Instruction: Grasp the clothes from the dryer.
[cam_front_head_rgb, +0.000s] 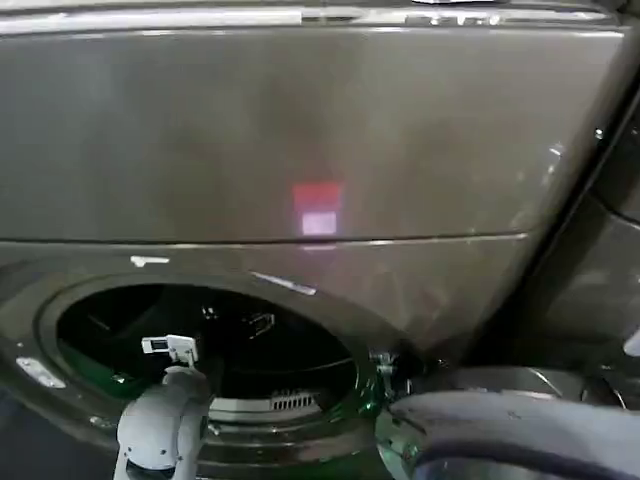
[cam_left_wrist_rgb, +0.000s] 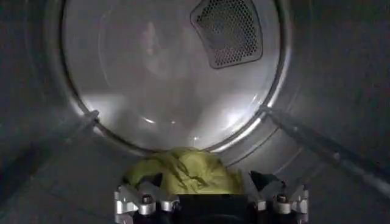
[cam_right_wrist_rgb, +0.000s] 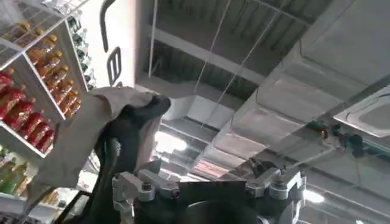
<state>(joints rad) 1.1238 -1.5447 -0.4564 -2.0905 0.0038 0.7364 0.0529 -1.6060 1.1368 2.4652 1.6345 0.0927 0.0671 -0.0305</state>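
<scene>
Left gripper (cam_left_wrist_rgb: 210, 204) reaches inside the dryer drum (cam_left_wrist_rgb: 170, 79), jaws apart over the yellow-green garment (cam_left_wrist_rgb: 183, 170), positioned to grasp; right gripper (cam_right_wrist_rgb: 207, 195) is open and empty.

The head view looks forward and down at close range onto the dryer's (cam_front_head_rgb: 300, 130) dark front panel and its round door opening (cam_front_head_rgb: 205, 345), with the left arm (cam_front_head_rgb: 160, 420) reaching into it. The left wrist view sits inside the drum (cam_left_wrist_rgb: 55, 152), facing its rear wall (cam_left_wrist_rgb: 164, 79) and perforated vent (cam_left_wrist_rgb: 228, 30), with a yellow-green garment (cam_left_wrist_rgb: 183, 171) just ahead of the left gripper (cam_left_wrist_rgb: 210, 201). The right wrist view faces upward at ceiling ducting (cam_right_wrist_rgb: 292, 91) and a stocked shelf (cam_right_wrist_rgb: 36, 79). Head and left wrist views share the drum interior.
</scene>
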